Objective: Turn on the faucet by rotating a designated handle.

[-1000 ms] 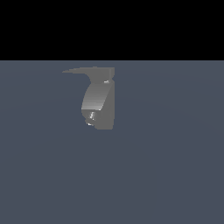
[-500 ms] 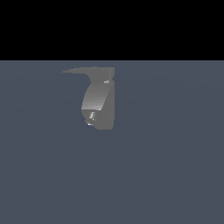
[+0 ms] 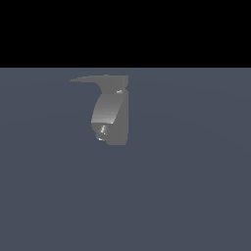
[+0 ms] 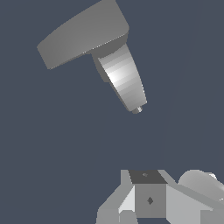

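The small grey faucet (image 3: 112, 112) stands on the flat grey-blue ground, its shiny spout tip (image 3: 102, 131) pointing down. The handle (image 3: 92, 79), a thin dark-grey lever, sticks out from the faucet's top toward the exterior view's left and tapers to a point. In the wrist view the handle (image 4: 82, 36) shows as a broad flat slab above the tapering faucet (image 4: 122, 78). My gripper (image 4: 148, 204) shows only partly in the wrist view, well apart from the faucet and touching nothing. Its fingers read as one grey block, so its state is unclear. The exterior view shows no gripper.
Plain grey-blue ground (image 3: 186, 186) surrounds the faucet on all sides. A black background fills the upper part of the exterior view.
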Controlling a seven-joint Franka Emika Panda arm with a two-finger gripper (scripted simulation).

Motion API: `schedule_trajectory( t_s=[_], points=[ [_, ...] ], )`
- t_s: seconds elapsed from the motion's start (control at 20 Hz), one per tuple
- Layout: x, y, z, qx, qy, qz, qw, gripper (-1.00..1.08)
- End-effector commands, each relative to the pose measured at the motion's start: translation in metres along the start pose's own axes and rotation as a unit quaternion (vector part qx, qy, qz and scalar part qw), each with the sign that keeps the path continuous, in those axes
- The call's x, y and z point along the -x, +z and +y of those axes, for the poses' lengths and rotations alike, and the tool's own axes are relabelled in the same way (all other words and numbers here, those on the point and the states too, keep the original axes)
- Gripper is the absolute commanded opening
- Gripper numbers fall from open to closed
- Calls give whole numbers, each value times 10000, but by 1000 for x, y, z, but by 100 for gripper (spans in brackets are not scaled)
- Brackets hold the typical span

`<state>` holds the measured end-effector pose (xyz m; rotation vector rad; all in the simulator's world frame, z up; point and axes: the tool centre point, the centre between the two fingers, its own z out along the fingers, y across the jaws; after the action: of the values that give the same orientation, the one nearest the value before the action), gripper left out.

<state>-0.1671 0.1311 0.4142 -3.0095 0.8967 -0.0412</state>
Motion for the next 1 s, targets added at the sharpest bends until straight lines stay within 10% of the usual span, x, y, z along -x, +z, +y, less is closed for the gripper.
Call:
schedule_trajectory(
  t_s=[0.0,0.95],
  points=[
    [-4,7,-13,-3,257,-8,9997,-100],
    [-54,60,-96,3,2072,-53,9783,-100]
  ],
)
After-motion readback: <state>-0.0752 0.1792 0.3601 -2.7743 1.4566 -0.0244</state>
